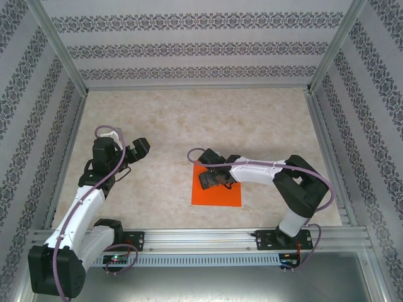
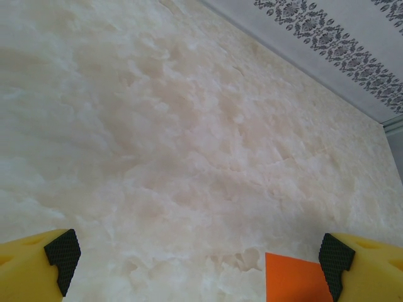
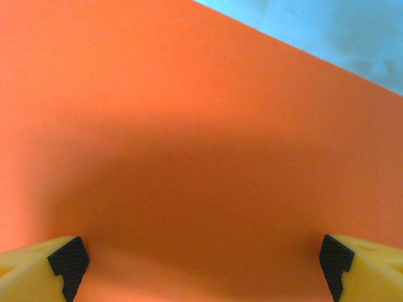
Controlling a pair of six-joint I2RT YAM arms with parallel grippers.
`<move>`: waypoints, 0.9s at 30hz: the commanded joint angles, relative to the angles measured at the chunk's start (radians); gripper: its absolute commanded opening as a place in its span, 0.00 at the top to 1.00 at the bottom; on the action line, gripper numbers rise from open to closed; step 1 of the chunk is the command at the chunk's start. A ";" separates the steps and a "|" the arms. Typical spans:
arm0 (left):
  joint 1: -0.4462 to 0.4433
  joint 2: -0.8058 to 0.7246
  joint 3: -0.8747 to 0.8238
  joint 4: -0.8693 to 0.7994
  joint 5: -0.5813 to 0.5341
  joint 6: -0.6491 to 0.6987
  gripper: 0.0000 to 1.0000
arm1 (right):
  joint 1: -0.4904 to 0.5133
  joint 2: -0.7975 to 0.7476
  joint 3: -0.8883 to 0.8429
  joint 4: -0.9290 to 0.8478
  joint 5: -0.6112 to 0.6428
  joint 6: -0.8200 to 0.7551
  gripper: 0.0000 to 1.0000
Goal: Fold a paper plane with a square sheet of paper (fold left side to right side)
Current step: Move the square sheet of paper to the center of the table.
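Note:
The square sheet of paper (image 1: 218,192) is bright orange and lies flat on the table near the front, right of centre. My right gripper (image 1: 205,179) hangs over the sheet's upper left part, jaws wide open with nothing between them. In the right wrist view the orange paper (image 3: 189,126) fills the space under the open gripper (image 3: 201,261). My left gripper (image 1: 140,150) is open over bare table to the left of the sheet. The left wrist view shows the open gripper (image 2: 198,264) and a corner of the paper (image 2: 293,280) beside the right fingertip (image 2: 334,261). No paper plane is in view.
The marble-patterned tabletop (image 1: 189,119) stretches behind the paper. Patterned walls with metal frame posts (image 1: 60,47) enclose it on three sides. A metal rail (image 1: 208,239) along the near edge carries both arm bases.

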 commanded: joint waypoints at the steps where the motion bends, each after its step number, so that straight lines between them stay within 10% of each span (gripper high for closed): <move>1: -0.011 -0.016 0.013 -0.033 -0.018 -0.006 0.00 | 0.010 0.067 0.012 0.026 -0.035 0.036 0.02; 18: -0.012 0.064 0.029 -0.044 0.088 -0.027 0.02 | -0.006 0.329 0.402 0.024 -0.076 -0.084 0.03; 27: -0.063 0.268 0.050 0.017 0.316 -0.102 0.32 | -0.103 0.153 0.318 0.065 -0.122 -0.101 0.02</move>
